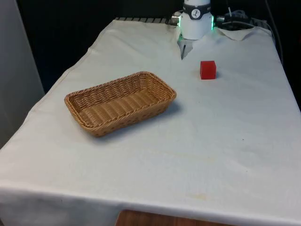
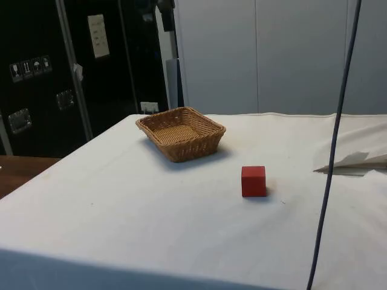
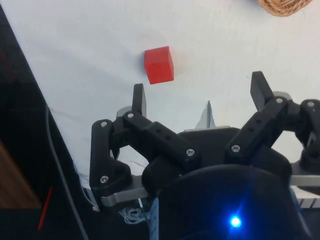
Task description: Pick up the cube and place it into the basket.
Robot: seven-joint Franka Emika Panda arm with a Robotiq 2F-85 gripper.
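A small red cube (image 1: 208, 69) rests on the white cloth at the far end, toward the front view's right; it stands alone in the side view (image 2: 253, 180). A woven wicker basket (image 1: 155, 82) sits empty left of centre in the front view and behind the cube in the side view (image 2: 208, 140). My gripper (image 3: 199, 93) hangs high above the table, open, with nothing between its fingers. From the wrist view the cube (image 3: 159, 65) lies far below, just beyond one fingertip (image 3: 138, 96), and a corner of the basket (image 3: 285, 6) shows at the edge.
The robot's base (image 1: 195, 21) stands at the far end of the table (image 1: 225, 141), with a folded bit of cloth (image 1: 184, 48) in front of it. A dark cable (image 2: 335, 145) hangs down across the side view. The table's edge (image 3: 30, 95) shows near the cube in the wrist view.
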